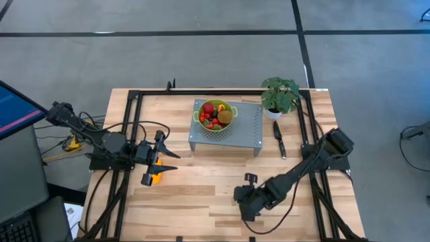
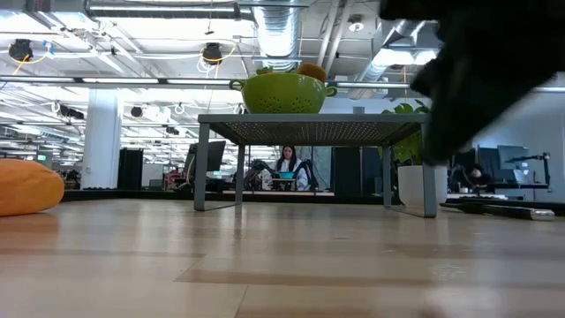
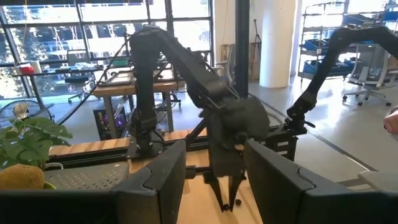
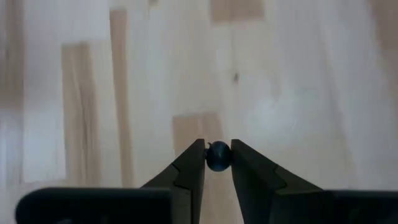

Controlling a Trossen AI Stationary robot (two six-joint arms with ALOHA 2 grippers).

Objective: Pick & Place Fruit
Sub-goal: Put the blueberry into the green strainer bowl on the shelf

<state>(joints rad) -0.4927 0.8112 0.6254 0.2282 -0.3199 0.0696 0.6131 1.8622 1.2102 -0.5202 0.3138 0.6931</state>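
Note:
A green colander bowl [image 1: 215, 115] of red, orange and brown-green fruit stands on a grey perforated stand [image 1: 245, 128]. A long orange-yellow fruit [image 1: 156, 177] lies on the table by the left arm and shows at the left of the low view [image 2: 26, 185]. My left gripper [image 1: 168, 153] hovers open just beyond it, with nothing between its fingers [image 3: 211, 183]. My right gripper [image 1: 244, 205] is over the near middle of the table, pointing down and shut on a small dark berry [image 4: 217, 155]. My right gripper pinches the small dark berry [image 4: 218, 156] between its two fingertips [image 4: 194, 160], coming from above and pointing down at the wooden table. The berry sits only at the free ends of the fingers. It is clear of the tabletop.
A leafy potted plant [image 1: 279, 94] stands at the far right beside the stand, and a black-handled knife [image 1: 279, 140] lies on the table in front of it. Black frame rails [image 1: 134, 121] run along the table's sides. Bare wood [image 1: 201, 195] lies between the two arms.

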